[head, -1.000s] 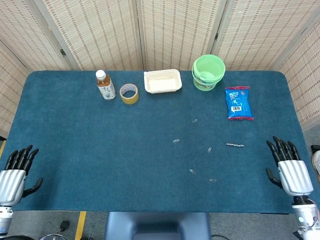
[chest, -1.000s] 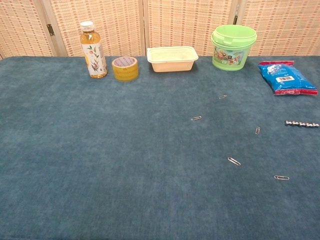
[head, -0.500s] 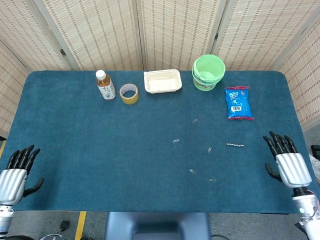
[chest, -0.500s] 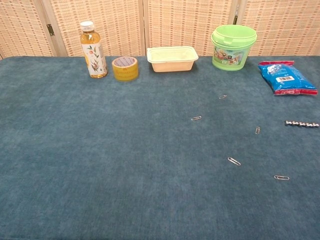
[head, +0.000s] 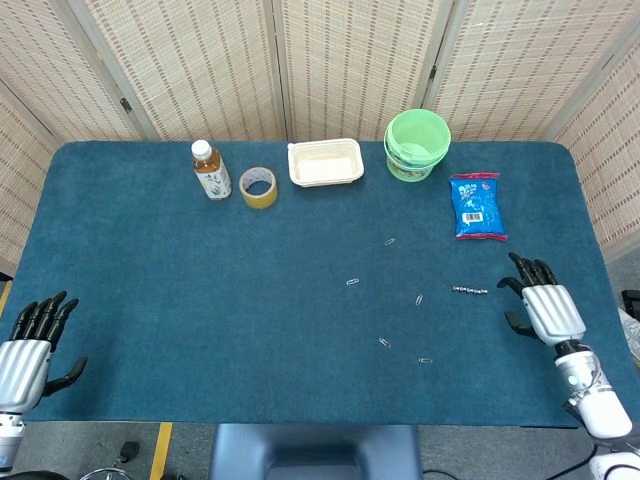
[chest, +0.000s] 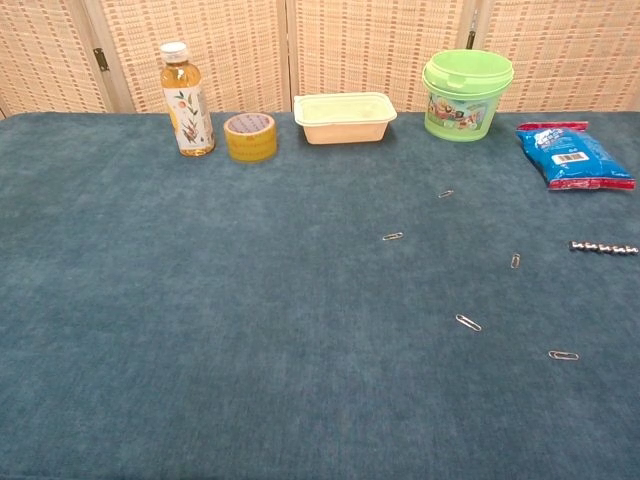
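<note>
A: Where was the right hand (head: 543, 308) in relation to the small beaded chain (head: 469, 290)?

B: Just to the right of it, near but not touching. The chain lay flat on the blue table cloth (head: 200, 290), its long axis running left to right, so one end faced the hand's fingertips. The hand held nothing, with its fingers spread and pointing away from the robot.

A: And the left hand (head: 28, 345)?

B: Well apart from the chain, at the opposite near corner of the table. It too was released and grasped nothing, fingers apart. The right hand was clearly the nearer one.

A: What else lay around the chain?

B: A blue snack packet (head: 477, 206) sat beyond it, toward the back. To the chain's left were scattered paper clips (head: 418, 299), one quite near it and others further left and toward the near edge. The chest view showed the chain (chest: 603, 246) at the far right of the frame, but neither hand.

A: And further off?

B: Along the back edge, well beyond the chain and to its left, stood a green bucket (head: 417, 143), a cream tray (head: 325, 162), a roll of yellow tape (head: 258, 186) and a tea bottle (head: 210, 170). The cloth looked soft and napped. Woven folding screens (head: 350, 60) closed off the room behind the table.
</note>
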